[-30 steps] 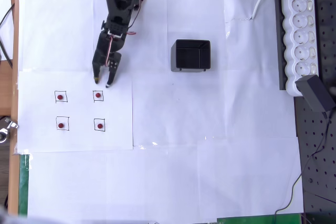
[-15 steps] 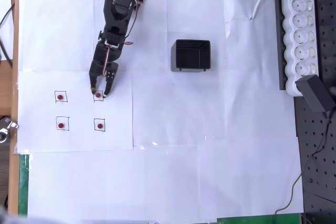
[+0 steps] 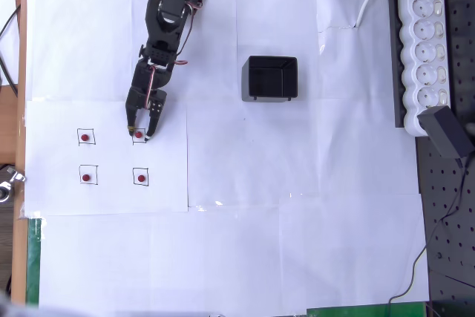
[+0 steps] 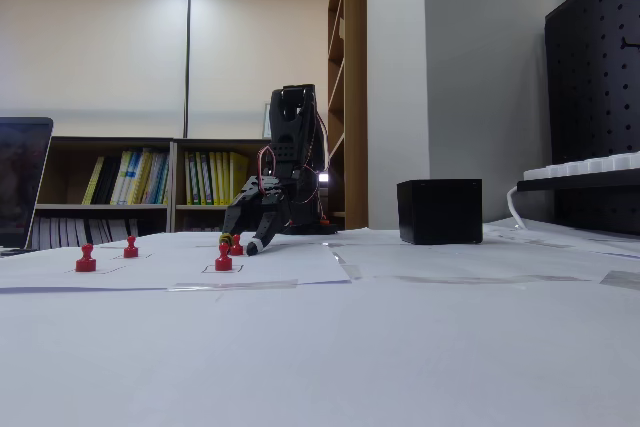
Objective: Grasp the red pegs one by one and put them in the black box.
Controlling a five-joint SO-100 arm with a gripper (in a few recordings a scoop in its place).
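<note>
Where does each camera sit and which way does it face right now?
Overhead view: above the table, looking straight down; the black arm reaches from the top edge, its gripper open around the upper right peg.
Fixed view: near table height, looking across the paper toward the bookshelves; the arm stands at the back, its gripper low at that peg.
Both show the four red pegs and the black box.

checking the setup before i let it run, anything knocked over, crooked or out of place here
Nothing stands out. All four red pegs stand upright in their printed squares, the black box sits upright and apart, and the gripper is open around the upper right peg.
</note>
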